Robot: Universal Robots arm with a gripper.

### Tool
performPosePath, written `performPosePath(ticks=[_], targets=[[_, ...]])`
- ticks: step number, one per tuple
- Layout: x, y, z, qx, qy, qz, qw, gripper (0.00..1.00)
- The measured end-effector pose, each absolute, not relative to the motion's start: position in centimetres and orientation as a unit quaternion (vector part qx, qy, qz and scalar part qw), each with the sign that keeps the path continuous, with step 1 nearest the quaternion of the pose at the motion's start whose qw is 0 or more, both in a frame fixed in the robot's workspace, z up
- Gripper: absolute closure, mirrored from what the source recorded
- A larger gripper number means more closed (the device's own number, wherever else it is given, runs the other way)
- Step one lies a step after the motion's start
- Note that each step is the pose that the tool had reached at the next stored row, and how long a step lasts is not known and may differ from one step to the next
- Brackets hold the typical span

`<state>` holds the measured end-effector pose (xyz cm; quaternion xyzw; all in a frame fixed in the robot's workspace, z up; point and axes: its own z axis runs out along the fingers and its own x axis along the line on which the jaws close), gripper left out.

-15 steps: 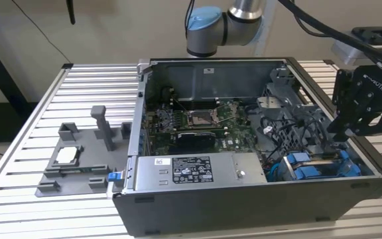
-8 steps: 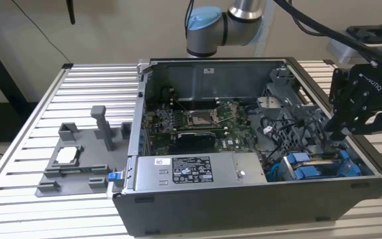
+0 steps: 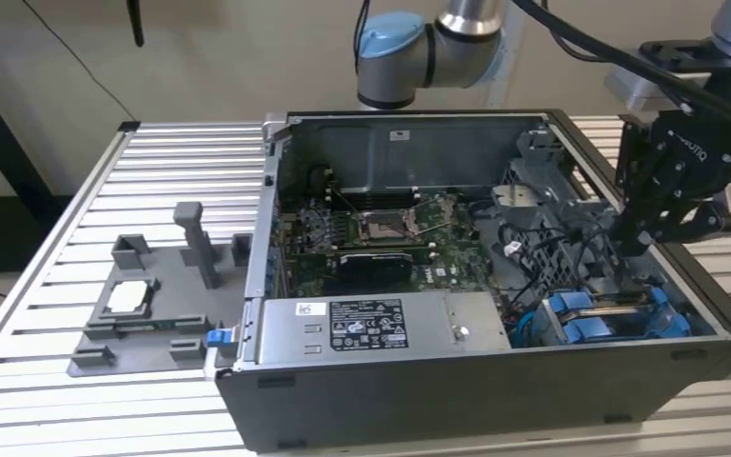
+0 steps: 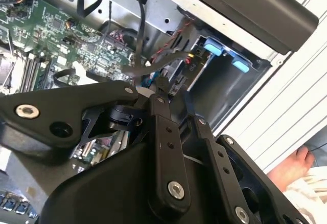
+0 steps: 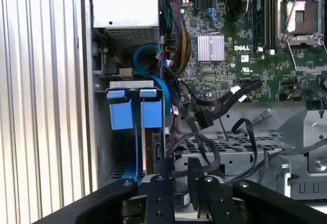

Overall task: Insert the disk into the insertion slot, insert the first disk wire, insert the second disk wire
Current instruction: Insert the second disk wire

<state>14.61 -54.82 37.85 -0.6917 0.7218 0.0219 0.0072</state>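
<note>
Open computer case (image 3: 467, 405) on a slatted table (image 3: 175, 152). The disk (image 5: 152, 114) stands on edge in the insertion slot (image 5: 130, 85), its blue carrier tabs showing, beside the power-supply box (image 3: 365, 324). The gripper (image 3: 628, 249) hangs inside the case just beside the slot, among loose black wires (image 5: 204, 152). Whether it grips a wire cannot be told.

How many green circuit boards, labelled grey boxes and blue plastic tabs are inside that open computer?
Green circuit board: 1
Labelled grey box: 1
Blue plastic tabs: 4
Total: 6
</note>
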Motion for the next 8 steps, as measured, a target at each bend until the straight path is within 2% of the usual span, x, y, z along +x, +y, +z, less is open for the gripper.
performPosePath(ticks=[8], targets=[[13.3,-53.1,38.1,-0.692,0.722,0.017,0.012,0.73]])
